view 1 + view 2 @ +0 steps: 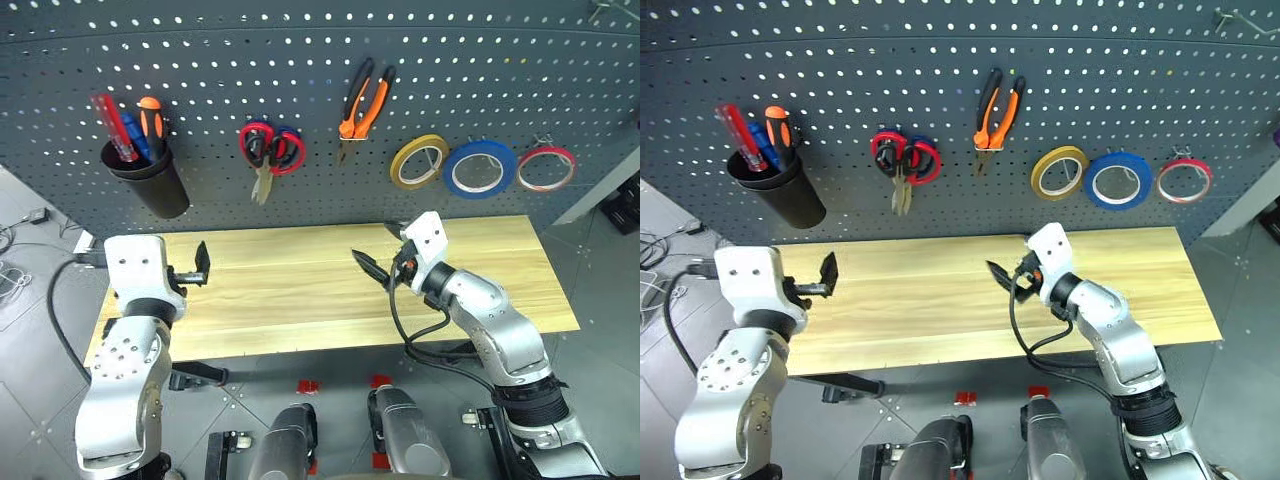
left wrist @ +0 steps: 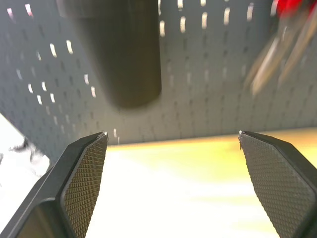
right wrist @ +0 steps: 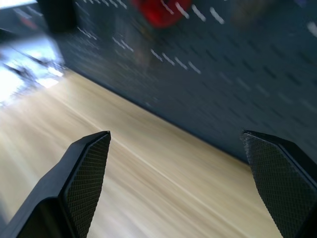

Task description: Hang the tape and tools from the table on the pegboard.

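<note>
2 hands hang over the counter (image 1: 300, 290), and both hold nothing. The left hand (image 1: 203, 264) is above the left end of the wooden top, its fingers (image 2: 84, 178) wide apart. The right hand (image 1: 375, 262) is above the middle of the top, a little to the right, and its fingers (image 3: 86, 178) are also wide apart.

Behind the counter stands the pegboard (image 1: 200, 60), and the things hang on it. The pliers (image 1: 364, 98) hang with the handles up, above the right hand. To the left of them are the red-and-blue scissors (image 1: 270, 150), blades down. Further left a black cup (image 1: 150, 175) hangs tilted; a red-handled screwdriver (image 1: 112, 125) and an orange-and-black screwdriver (image 1: 151, 118) stand in it, with something blue between them.

To the right of the pliers, 3 rolls hang in a row: the yellow roll (image 1: 419, 160), then the blue tape (image 1: 480, 168), then the red roll (image 1: 546, 168). The blue tape overlaps the yellow roll a little.
</note>
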